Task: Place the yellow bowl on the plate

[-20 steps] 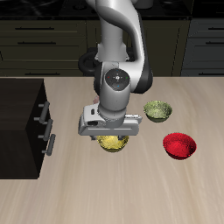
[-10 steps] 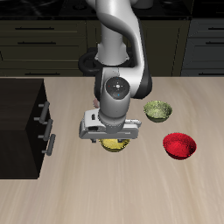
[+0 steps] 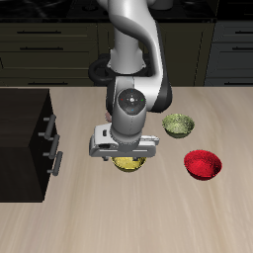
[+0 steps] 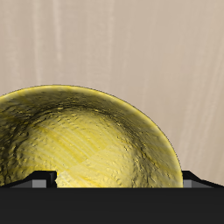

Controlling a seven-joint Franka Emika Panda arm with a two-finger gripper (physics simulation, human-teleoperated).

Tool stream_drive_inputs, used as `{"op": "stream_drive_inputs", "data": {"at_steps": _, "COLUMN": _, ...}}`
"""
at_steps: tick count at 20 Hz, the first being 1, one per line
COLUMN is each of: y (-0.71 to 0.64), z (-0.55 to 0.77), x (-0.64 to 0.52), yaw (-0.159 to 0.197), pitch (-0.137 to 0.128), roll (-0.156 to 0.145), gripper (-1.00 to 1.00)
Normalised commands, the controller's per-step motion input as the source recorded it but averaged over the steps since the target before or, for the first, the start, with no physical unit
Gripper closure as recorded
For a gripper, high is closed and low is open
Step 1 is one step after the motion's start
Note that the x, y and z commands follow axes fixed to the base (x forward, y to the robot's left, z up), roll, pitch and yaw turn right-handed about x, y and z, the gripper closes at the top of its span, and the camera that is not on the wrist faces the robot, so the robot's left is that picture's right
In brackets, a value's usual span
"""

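The yellow bowl (image 3: 129, 164) sits on the wooden table, mostly covered by my gripper (image 3: 126, 158), which hangs low right over it. In the wrist view the yellow bowl (image 4: 87, 140) fills much of the lower frame, with its mottled glossy inside close below the hand. Only small grey bits of the fingers (image 4: 39, 178) show, set far apart at the edges of that view, so the gripper is open and holds nothing. The plate is hidden or out of view in both views.
An olive-green bowl (image 3: 178, 125) stands farther back beside the arm. A red bowl (image 3: 204, 164) lies close beside the yellow one. A black cabinet (image 3: 25, 138) with drawer handles stands on the table's other side. A dark round object (image 3: 97, 69) sits behind the arm.
The gripper has sunk a little lower over the yellow bowl and covers more of it. The bowls have not moved.
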Motion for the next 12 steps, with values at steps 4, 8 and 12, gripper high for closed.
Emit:
{"op": "stream_drive_inputs", "data": {"at_steps": 4, "y": -0.01, "z": 0.02, "x": -0.03, "yaw": -0.038, "pitch": -0.023, "roll": 0.037, "gripper": 1.0}}
{"op": "stream_drive_inputs", "data": {"at_steps": 8, "y": 0.02, "z": 0.02, "x": -0.01, "yaw": 0.004, "pitch": -0.013, "roll": 0.012, "gripper": 1.0}}
{"op": "stream_drive_inputs", "data": {"at_steps": 12, "y": 0.03, "z": 0.05, "x": -0.02, "yaw": 0.012, "pitch": -0.013, "roll": 0.015, "gripper": 1.0}}
